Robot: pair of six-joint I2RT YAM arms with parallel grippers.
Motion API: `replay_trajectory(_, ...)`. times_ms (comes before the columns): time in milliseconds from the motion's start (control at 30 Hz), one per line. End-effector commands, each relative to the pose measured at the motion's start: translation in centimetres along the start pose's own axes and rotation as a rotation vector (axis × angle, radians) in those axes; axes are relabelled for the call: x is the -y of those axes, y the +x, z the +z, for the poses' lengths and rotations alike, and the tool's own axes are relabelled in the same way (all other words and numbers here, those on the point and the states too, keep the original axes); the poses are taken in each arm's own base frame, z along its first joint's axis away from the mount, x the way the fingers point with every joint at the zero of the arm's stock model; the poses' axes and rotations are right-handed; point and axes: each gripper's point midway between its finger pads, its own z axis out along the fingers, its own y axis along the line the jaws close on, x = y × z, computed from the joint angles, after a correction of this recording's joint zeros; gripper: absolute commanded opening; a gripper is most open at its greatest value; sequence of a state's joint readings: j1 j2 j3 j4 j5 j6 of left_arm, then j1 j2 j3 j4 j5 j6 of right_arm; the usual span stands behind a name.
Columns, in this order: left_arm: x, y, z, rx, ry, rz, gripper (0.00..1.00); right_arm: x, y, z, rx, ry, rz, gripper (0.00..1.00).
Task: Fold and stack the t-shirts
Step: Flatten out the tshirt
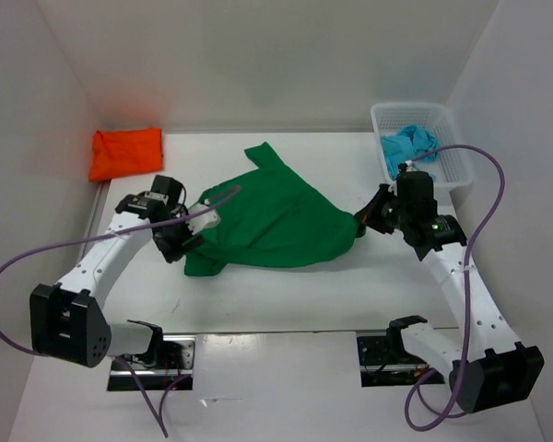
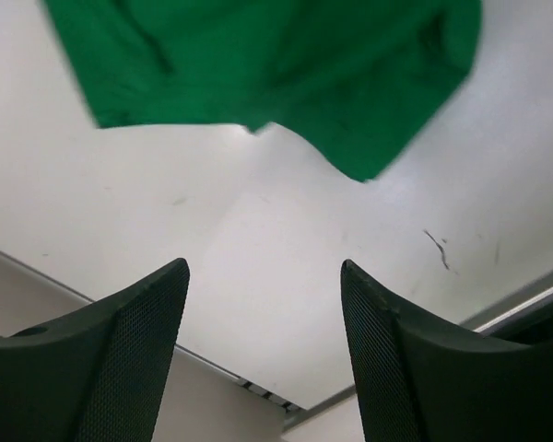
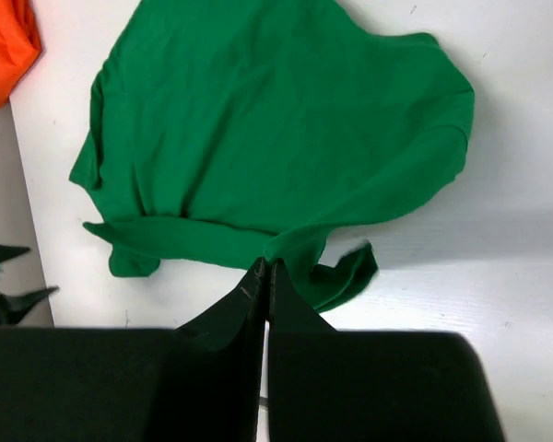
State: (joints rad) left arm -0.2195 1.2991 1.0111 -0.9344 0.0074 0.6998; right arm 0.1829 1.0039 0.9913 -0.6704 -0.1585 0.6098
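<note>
Your left fingers (image 2: 129, 359) stand open, clear of the dark green cloth t-shirt (image 1: 276, 221); right fingers (image 3: 244, 308) pinch its right edge. Hold taut; grab the left hem low.

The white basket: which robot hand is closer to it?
Right. The right hand is just in front of the basket, pinching the green shirt at its right edge; the left hand is far off, open at the shirt's left side.
</note>
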Motion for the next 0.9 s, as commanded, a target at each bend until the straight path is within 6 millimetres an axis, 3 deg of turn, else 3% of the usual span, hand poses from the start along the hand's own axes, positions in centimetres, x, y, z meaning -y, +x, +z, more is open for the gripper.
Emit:
replay_trajectory(0, -3.1, -2.8, -1.1, 0.103, -0.022, -0.069, 0.74, -0.5, -0.3, -0.1, 0.04, -0.03, 0.008, 0.0)
replay_trajectory(67, -3.7, -4.1, -0.5, 0.127, -0.013, -0.111, 0.74, -0.2, -0.1, 0.1, 0.033, -0.024, 0.009, 0.0)
replay_trajectory(233, -2.9, -5.3, 4.3, 0.1, 0.122, -0.204, 0.74, -0.2, -0.2, -0.2, 0.046, -0.016, -0.006, 0.0)
replay_trajectory(467, -1.9, -5.3, 5.1, 0.089, 0.195, -0.174, 0.73, 0.0, -0.5, -0.7, 0.067, -0.006, -0.007, 0.0)
replay_trajectory(533, -1.7, -5.2, 5.5, 0.084, 0.212, -0.177, 0.69, 0.1, -0.6, -0.7, 0.073, 0.001, -0.007, 0.0)
replay_trajectory(567, -1.5, -4.5, 6.2, 0.043, 0.214, -0.195, 0.64, 0.1, -0.6, -0.7, 0.073, 0.002, -0.007, 0.0)
replay_trajectory(600, -1.7, -4.6, 6.5, 0.046, 0.211, -0.195, 0.49, 0.1, -0.6, -0.7, 0.073, 0.002, -0.007, 0.0)
replay_trajectory(667, -1.4, -3.8, 7.3, 0.011, 0.227, -0.22, 0.42, 0.2, -0.4, -0.7, 0.066, 0.007, -0.006, 0.0)
replay_trajectory(867, -1.4, -3.0, 7.8, -0.014, 0.232, -0.21, 0.42, -0.2, -1.1, -1.1, 0.087, 0.002, -0.008, 0.0)
